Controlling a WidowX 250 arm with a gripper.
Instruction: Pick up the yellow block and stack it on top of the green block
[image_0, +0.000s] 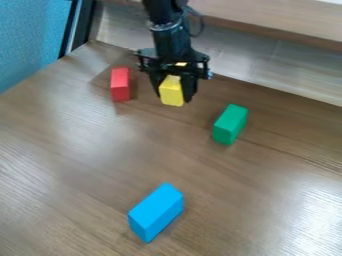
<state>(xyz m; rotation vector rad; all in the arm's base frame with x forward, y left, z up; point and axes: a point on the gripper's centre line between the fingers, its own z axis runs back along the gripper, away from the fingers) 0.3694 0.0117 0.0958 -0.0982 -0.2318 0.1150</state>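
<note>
Jaws closed on yellow block (172, 91), gripped from both sides. Steady, even squeeze best; sideways moves need room beside red block (120, 84).

Clock positions are referenced to the black two-finger gripper (174, 97), with 12 at the view's top. A red rectangular block (120, 84) obstructs 9 o'clock (narrow gap). A green rectangular block (230, 124) obstructs 4 o'clock; a passage separates it from the gripper. A wide lane of brown wood-grain tabletop (127, 155) extends toward 6 o'clock, ending at a blue rectangular block (155, 212). A textured blue panel (33, 40) bounds the surface at 10 o'clock.
</note>
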